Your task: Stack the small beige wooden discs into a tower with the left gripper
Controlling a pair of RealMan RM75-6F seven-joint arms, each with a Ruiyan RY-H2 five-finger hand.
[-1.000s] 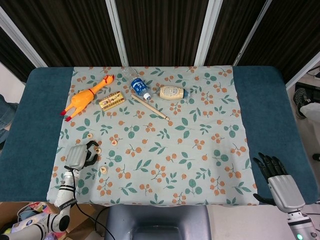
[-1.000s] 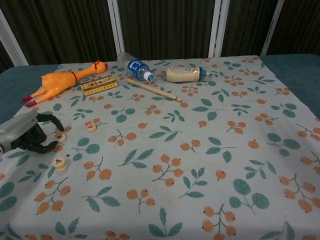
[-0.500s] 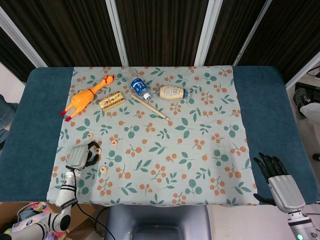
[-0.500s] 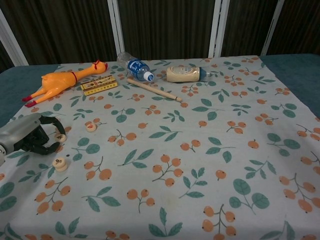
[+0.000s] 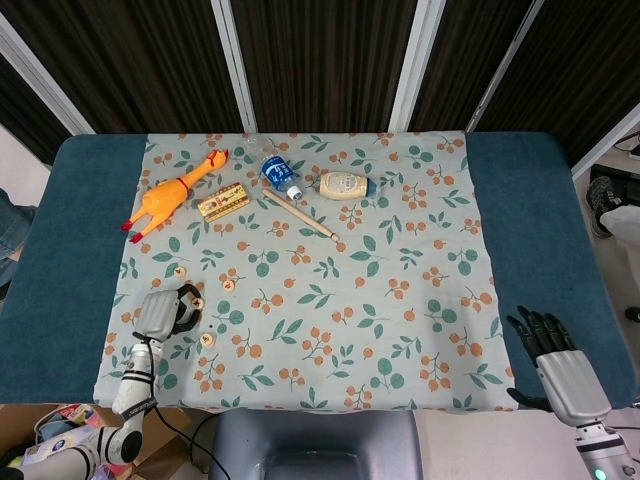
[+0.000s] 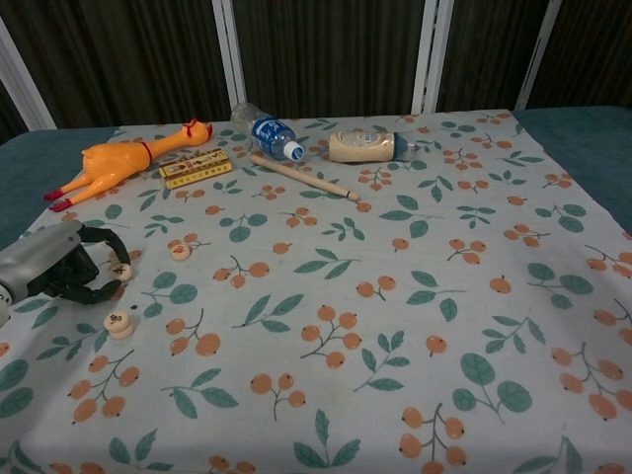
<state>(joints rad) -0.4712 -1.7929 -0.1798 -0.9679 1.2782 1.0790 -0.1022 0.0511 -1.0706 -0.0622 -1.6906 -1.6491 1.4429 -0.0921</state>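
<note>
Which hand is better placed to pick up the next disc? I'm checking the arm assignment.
Left. The left hand is already curled around a disc, with another disc just beside it. The right hand sits off the cloth at the near right corner.

Over the last 1 s the left hand [image 6: 61, 269] has edged right across the cloth [image 6: 415, 296] by a small amount (clearest in the chest view). Its curled dark fingers [image 6: 102, 265] now sit closer around the disc [image 6: 118, 271] near the cloth's left edge.
</note>
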